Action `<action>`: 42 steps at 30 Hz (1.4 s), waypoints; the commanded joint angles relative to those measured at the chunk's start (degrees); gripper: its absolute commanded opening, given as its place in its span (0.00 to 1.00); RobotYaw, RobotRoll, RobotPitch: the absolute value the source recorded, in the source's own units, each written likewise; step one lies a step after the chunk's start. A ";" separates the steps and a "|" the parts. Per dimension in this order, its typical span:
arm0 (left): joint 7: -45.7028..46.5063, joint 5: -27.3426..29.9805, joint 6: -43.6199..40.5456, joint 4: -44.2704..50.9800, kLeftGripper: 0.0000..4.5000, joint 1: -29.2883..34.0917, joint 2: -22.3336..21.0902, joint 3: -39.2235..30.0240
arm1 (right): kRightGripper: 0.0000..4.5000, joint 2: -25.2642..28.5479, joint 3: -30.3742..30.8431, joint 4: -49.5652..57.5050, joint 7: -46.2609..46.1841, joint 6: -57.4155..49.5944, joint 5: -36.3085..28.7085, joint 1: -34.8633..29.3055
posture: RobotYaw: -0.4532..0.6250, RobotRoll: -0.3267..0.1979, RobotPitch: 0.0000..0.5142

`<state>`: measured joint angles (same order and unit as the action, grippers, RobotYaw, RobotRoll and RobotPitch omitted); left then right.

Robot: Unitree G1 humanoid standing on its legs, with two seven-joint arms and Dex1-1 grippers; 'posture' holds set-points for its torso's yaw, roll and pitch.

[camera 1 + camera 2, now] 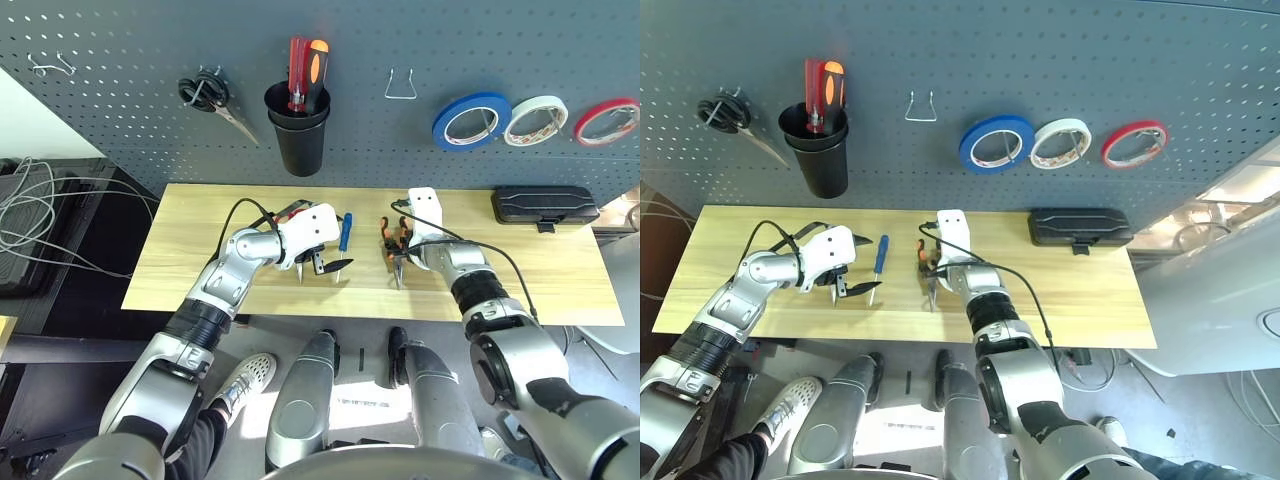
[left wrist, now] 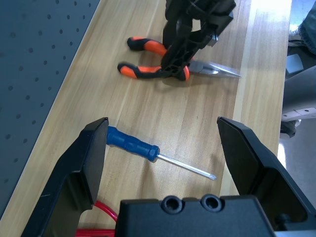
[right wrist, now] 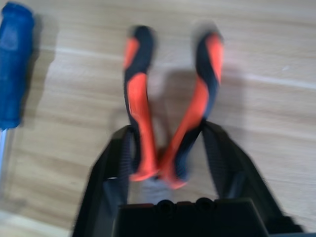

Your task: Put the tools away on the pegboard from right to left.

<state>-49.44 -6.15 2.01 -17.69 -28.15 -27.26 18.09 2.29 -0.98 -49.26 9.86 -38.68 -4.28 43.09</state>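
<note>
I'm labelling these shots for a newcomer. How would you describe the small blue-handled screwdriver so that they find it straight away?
Start at the light wooden tabletop below the dark perforated pegboard. Near its middle, the small blue-handled screwdriver lies flat between the robot's two hands. Beside it lie orange-and-black-handled pliers; the screwdriver is the one with a plain blue grip and a thin straight metal shaft.

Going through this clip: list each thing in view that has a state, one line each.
Blue tape roll: hung on pegboard.
Pliers: flat on table, handles between right hand's fingers.
Blue screwdriver: lying on table, untouched.
Left hand: open above screwdriver.
Black cup: holds screwdrivers.
Black case: closed.
</note>
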 commanded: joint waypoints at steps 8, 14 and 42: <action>-0.48 1.49 1.10 0.65 1.00 1.35 0.61 -0.65 | 0.43 3.71 2.83 4.35 7.51 -0.40 0.80 -4.72 | 0.62 0.62 0.54; -1.29 4.12 4.30 3.03 1.00 2.64 0.77 -2.05 | 0.42 8.83 7.93 16.06 17.96 7.14 1.73 -5.02 | 0.61 0.62 0.54; 2.78 7.27 6.08 4.67 1.00 2.30 4.42 -5.78 | 0.42 10.83 1.82 52.98 28.54 11.47 -14.89 1.47 | 0.57 0.62 0.54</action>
<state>-46.57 0.82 8.54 -13.02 -26.24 -22.90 12.13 13.39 1.78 3.60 38.86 -28.29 -17.96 43.98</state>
